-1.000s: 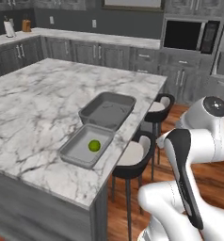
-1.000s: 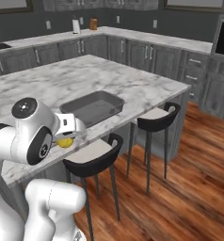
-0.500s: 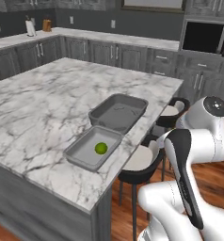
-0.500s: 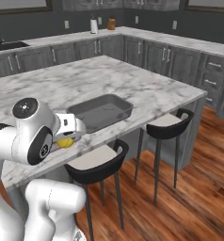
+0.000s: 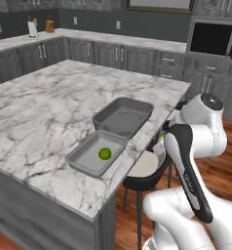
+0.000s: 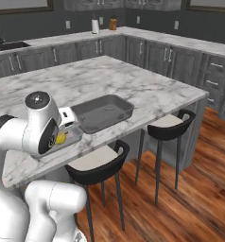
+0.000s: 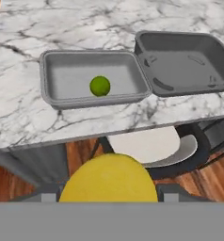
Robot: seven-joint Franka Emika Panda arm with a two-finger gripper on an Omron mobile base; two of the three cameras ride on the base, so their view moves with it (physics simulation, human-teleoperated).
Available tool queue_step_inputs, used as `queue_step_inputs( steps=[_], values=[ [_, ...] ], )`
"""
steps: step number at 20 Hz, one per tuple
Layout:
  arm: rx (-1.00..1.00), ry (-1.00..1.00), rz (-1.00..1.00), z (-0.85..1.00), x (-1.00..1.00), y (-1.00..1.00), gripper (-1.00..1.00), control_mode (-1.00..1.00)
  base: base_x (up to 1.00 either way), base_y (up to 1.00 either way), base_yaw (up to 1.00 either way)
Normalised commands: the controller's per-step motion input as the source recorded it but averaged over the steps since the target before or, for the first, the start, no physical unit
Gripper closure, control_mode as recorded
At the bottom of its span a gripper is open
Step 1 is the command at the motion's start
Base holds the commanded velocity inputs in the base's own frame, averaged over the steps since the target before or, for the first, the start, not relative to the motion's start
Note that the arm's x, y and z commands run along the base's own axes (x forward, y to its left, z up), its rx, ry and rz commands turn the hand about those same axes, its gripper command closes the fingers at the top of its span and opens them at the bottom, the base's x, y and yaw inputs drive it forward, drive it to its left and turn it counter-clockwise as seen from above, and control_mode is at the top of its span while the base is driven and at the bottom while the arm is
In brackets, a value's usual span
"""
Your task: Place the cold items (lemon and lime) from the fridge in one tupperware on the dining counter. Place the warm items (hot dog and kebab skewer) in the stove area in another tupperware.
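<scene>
The hand (image 7: pixel 109 200) grips a lemon (image 7: pixel 109 181) off the edge of the marble surface (image 7: pixel 85 28), facing the lime (image 7: pixel 100 86) in a grey tub (image 7: pixel 50 80).

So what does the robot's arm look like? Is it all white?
Mostly white. The arm is made of smooth, rounded, glossy white shells, like fat tubes joined together. A wide black band runs down one long section, and the joints between the shells are mostly white. A round dark cap with a small white mark in its centre sits on top of one joint. No loose cables show.
</scene>
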Motion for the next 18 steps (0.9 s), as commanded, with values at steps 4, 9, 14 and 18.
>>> queue_step_inputs(
  steps=[4,9,14,18],
  values=[
    [-0.1,0.19,0.42,0.0,0.04,0.99,1.0,-1.0,0.0,0.0,0.0],
    [0.0,0.03,0.32,-0.1,0.25,0.46,1.0,-1.0,0.0,0.0,0.0],
    [0.0,-0.02,0.22,-0.47,0.58,0.05,1.0,-1.0,0.0,0.0,0.0],
    [-0.07,0.0,0.14,-0.66,0.49,0.68,1.0,-1.0,0.0,0.0,0.0]
  ],
)
